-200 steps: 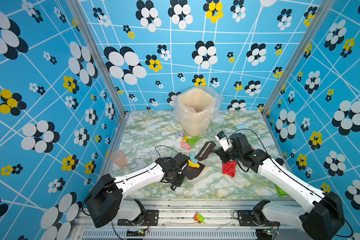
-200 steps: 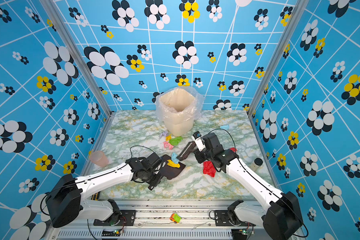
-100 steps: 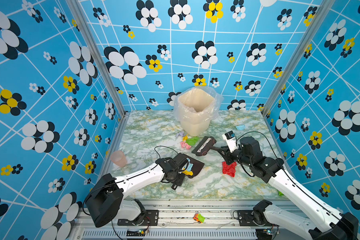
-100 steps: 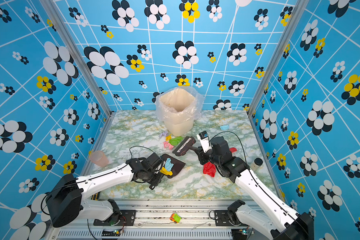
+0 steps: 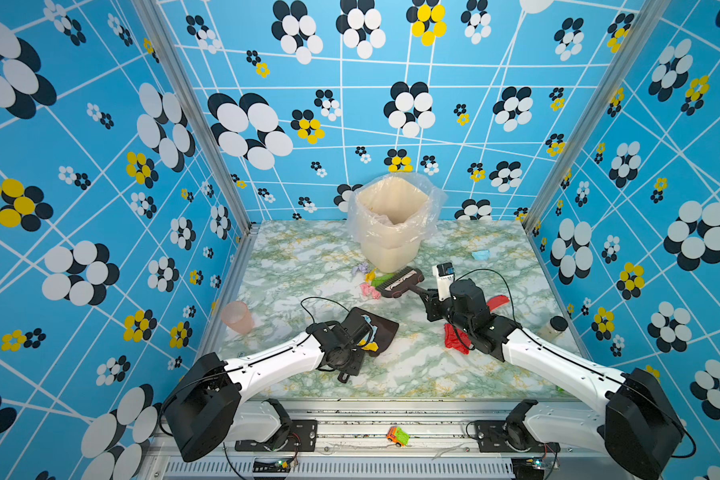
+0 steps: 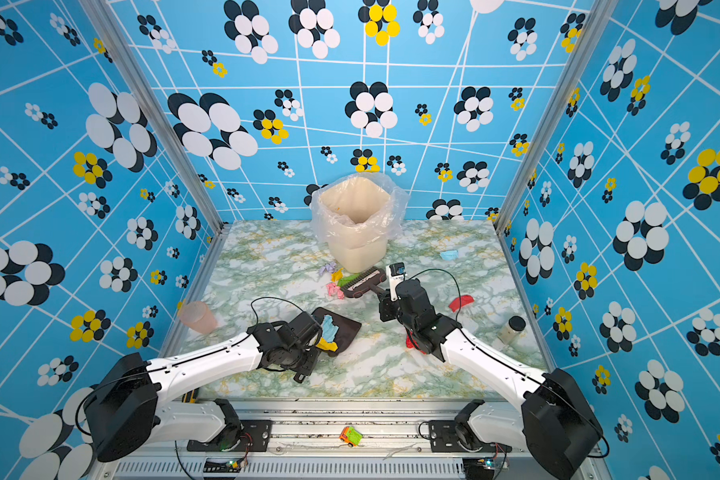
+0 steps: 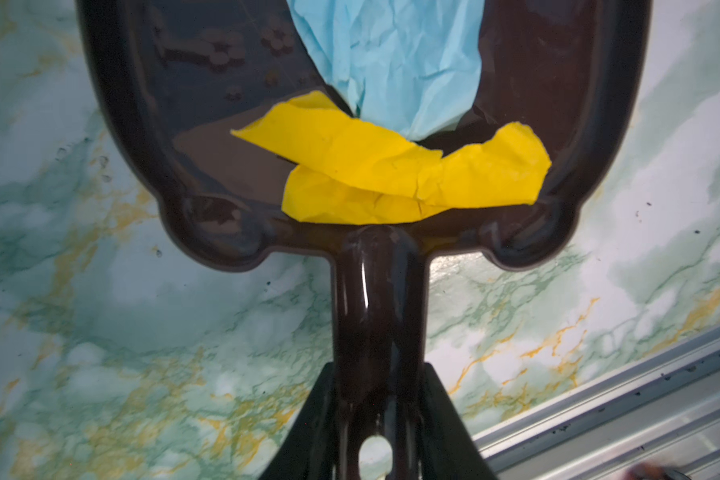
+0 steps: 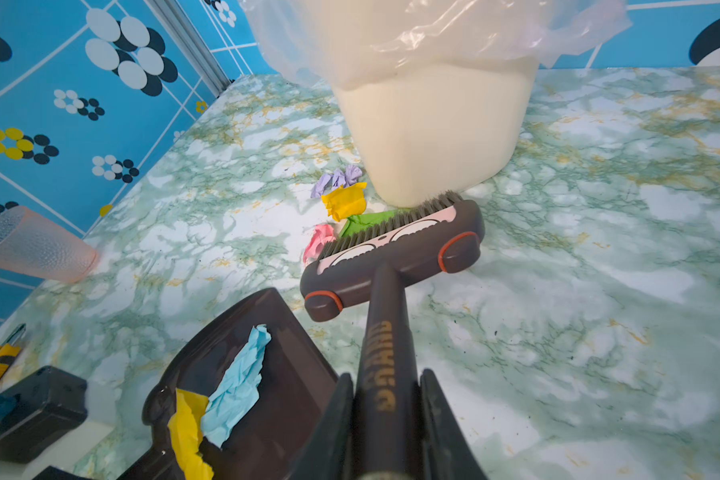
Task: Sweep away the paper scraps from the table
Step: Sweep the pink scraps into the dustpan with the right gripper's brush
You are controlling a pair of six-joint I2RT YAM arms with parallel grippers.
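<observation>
R gripper is clamping tight on the brown handle of a hand brush. L gripper is pinching the stem of a dark dustpan, jaws closed on it. Over the last sec the R arm has been carrying the brush away from the pan's lip and out twd the back of the table. The head is now sitting at the foot of a cream bin lined w/ a clear bag, bristles reaching over a green scrap. L arm is barely shifting; the pan is lying flat and already holding a yellow strip and a pale blue sheet. Judging from that, one load is collected and the next stroke is being set up. Beyond the jaws, right at the brush head, a pink scrap, a small yellow wad and a lavender wad are clustering w/ the green one, apart from the pan's mouth. Others are waiting unswept in a top view: a red wad beside the R forearm, a second red wad just past that arm, and a far blue wad nr the back right.
</observation>
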